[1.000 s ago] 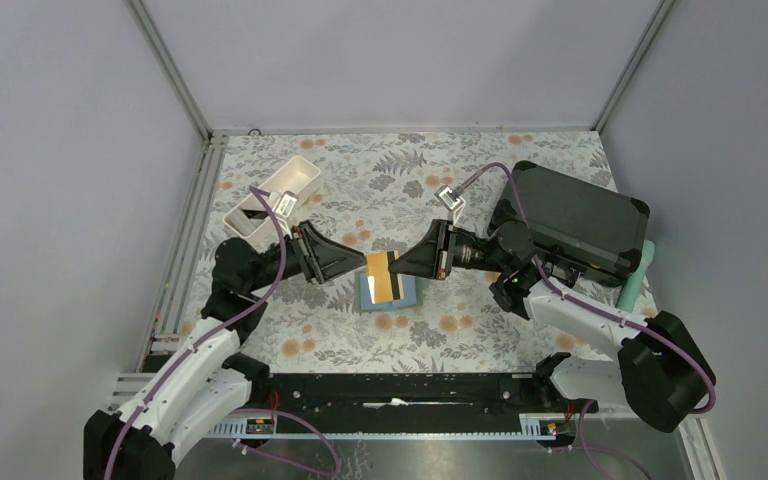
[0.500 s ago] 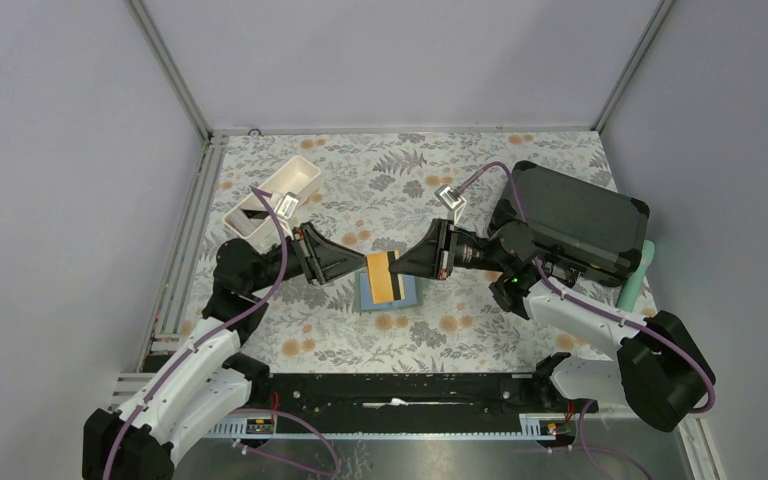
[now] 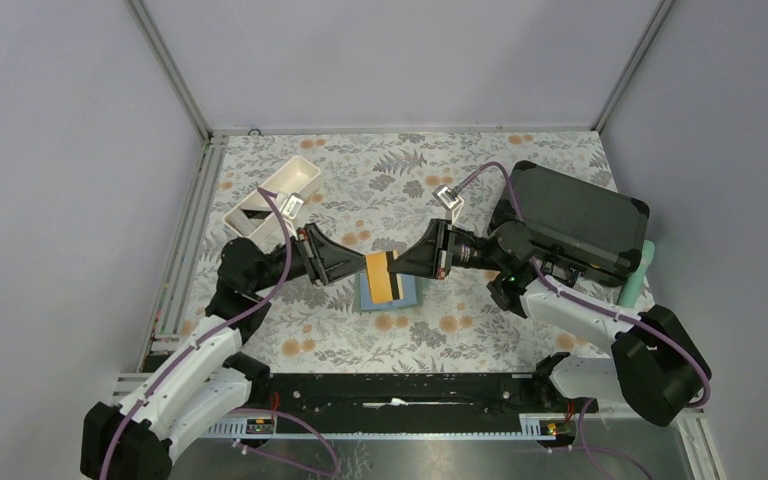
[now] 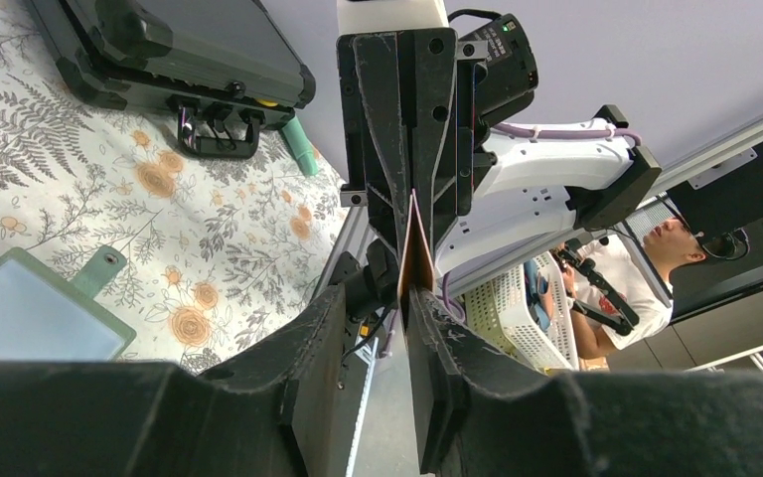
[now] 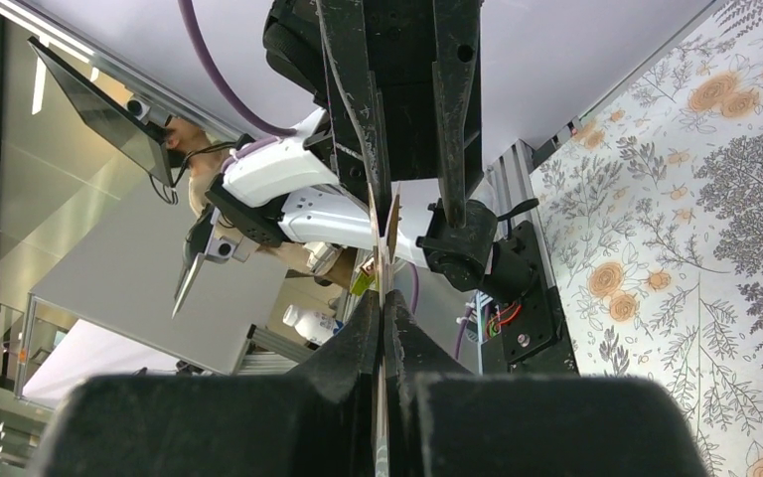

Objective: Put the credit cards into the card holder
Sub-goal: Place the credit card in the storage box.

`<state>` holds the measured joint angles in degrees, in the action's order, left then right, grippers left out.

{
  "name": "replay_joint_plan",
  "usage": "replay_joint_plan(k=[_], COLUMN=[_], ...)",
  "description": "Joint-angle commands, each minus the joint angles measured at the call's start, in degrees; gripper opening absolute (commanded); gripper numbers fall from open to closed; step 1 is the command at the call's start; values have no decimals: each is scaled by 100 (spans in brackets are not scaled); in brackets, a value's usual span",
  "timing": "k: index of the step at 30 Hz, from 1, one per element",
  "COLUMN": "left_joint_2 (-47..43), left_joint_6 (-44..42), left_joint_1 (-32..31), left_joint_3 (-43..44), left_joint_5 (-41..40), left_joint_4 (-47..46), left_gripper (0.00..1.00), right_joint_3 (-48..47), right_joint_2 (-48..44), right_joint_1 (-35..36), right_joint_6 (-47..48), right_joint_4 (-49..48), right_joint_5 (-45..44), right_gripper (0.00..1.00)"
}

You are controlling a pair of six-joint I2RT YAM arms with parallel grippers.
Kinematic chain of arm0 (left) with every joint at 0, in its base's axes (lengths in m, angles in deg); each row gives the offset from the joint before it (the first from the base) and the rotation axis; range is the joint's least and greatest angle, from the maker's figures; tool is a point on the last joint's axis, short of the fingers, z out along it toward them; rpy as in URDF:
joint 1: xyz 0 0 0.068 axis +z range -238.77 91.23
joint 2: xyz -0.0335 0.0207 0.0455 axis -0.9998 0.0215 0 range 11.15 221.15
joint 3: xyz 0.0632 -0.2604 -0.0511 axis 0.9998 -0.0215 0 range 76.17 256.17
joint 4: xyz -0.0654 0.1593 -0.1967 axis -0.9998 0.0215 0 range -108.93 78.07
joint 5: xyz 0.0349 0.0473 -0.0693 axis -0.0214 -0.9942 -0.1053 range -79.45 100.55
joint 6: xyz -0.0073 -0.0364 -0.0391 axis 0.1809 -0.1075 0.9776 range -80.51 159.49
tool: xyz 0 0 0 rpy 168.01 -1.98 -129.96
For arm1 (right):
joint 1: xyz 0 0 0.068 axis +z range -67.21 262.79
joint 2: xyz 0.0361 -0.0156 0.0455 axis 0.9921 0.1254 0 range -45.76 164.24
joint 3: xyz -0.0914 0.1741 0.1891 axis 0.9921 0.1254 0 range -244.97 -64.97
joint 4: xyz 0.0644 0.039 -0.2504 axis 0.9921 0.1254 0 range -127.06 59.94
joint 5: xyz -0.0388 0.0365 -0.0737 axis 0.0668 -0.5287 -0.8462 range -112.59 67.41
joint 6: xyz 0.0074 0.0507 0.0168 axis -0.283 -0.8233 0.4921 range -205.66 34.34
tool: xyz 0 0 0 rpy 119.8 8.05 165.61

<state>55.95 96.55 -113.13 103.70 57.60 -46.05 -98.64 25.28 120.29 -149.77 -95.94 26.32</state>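
**As both grippers meet at mid-table, a gold card hangs over the holder**

Where the two arms come nose to nose, the card [image 3: 379,280] sits between them: gold-orange, thin and rectangular, with a dark stripe along its right side in the top view. From either wrist it shows edge-on as a thin line (the right wrist view shows a second thin edge splayed beside it, and I cannot tell whether that is another card).

The right gripper [image 3: 398,265] has its jaws pinched tight on the card's right end. The left gripper [image 3: 362,268] straddles the other end with its jaws narrowly apart. In the left wrist view the card runs down against one finger [image 4: 437,348], with a gap showing on its other side.

Below the card lies the holder [image 3: 411,291], flat on the table [image 3: 460,190], sage-green with a pale blue pocket facing up and a small green tab with a snap at one corner. The top view does not show whether the card touches it.

Bare floral cloth rings the holder on every side. A white tray [image 3: 305,180] stands at the far left, close beside the left arm. A black case [image 3: 575,222] fills the far right, just behind the right arm. Both are well apart from the holder.
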Motion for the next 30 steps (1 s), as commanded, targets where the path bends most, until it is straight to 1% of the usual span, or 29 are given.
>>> replay_joint_plan(k=[1,4,5,8,9,10,13,19,30], left_joint_2=[111,126,120,151,160,167,178,190,248], left_joint_6=[-3,38,60,99,66,-23,-338,-355,-419], left_joint_1=[-124,-163,-172,-183,-183,-183,-177,-129,166], left_joint_3=[-41,-61,-70,-104,-107,-89,-43,-42,-54], left_joint_5=[-69,-89,-99,-175,-266,-365,-696,-741,-573], left_joint_4=[-295,-409,-464,-493,-361,-146,460,506,820], left_gripper=[30,24,20,4,0,0,0,0,0], right_joint_3=[-146,-151,-157,-133,-99,-58,92,332,434], right_joint_2=[62,64,69,68,69,83,183,500,863], right_joint_1=[27,28,25,26,25,29,30,21,-141], right_joint_6=[13,69,143,429,520,583,630,417,380], right_joint_4=[-476,-380,-297,153,288,352,304,-157,-385], right_joint_5=[36,17,-13,-283,-420,-514,-666,-702,-674], right_gripper=[0,0,0,0,0,0,4,5,7])
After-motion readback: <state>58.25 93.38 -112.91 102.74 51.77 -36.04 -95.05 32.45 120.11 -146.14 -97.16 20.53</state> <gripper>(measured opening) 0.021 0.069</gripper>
